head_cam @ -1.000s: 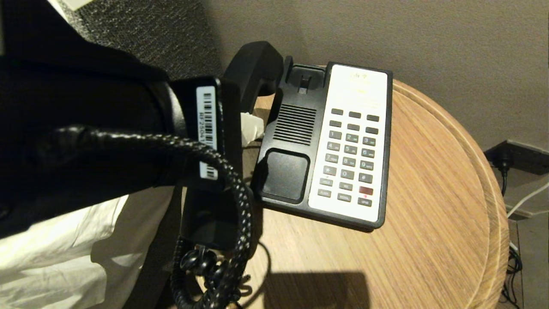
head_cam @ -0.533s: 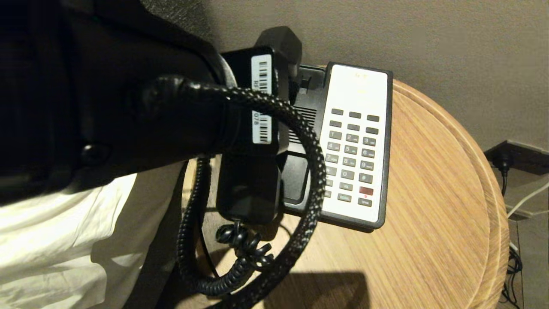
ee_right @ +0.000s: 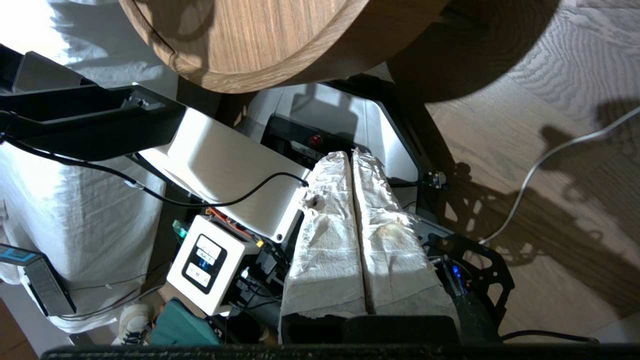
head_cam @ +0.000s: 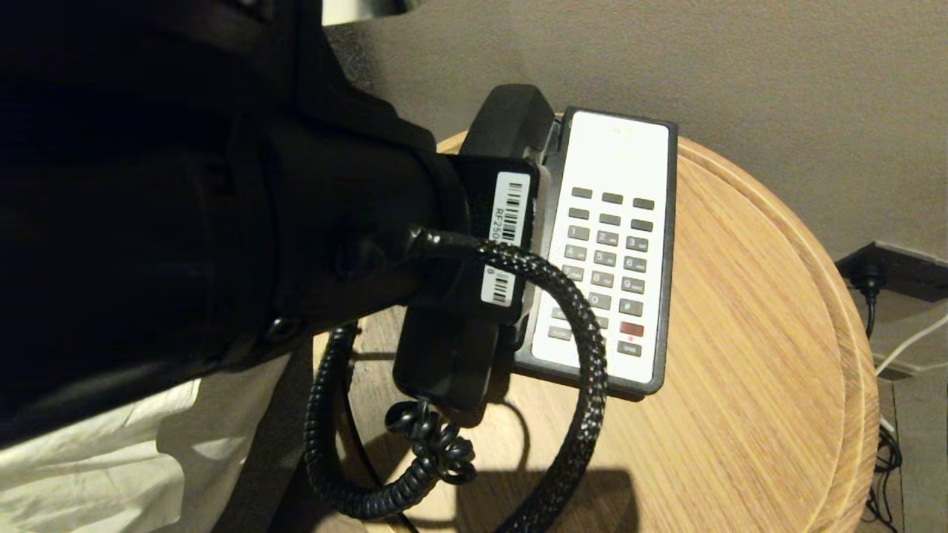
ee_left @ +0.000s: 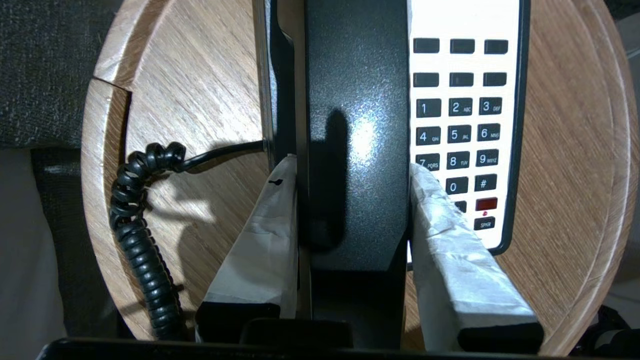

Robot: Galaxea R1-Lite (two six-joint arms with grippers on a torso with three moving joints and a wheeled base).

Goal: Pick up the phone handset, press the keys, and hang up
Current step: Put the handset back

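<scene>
Head view: we see the left arm over the round table [head_cam: 740, 311], the handset [head_cam: 452, 363] under it along the left edge of the phone base [head_cam: 663, 252], beside the keys [head_cam: 607, 259].

Left wrist view: left gripper [ee_left: 352, 175] clamps the handset [ee_left: 357, 125], white-wrapped fingers [ee_left: 450, 240] on both sides; coiled cord [ee_left: 140, 225] lies on the table.

Right wrist view: right gripper [ee_right: 351, 160] hangs below the tabletop, fingers pressed together, empty.
</scene>
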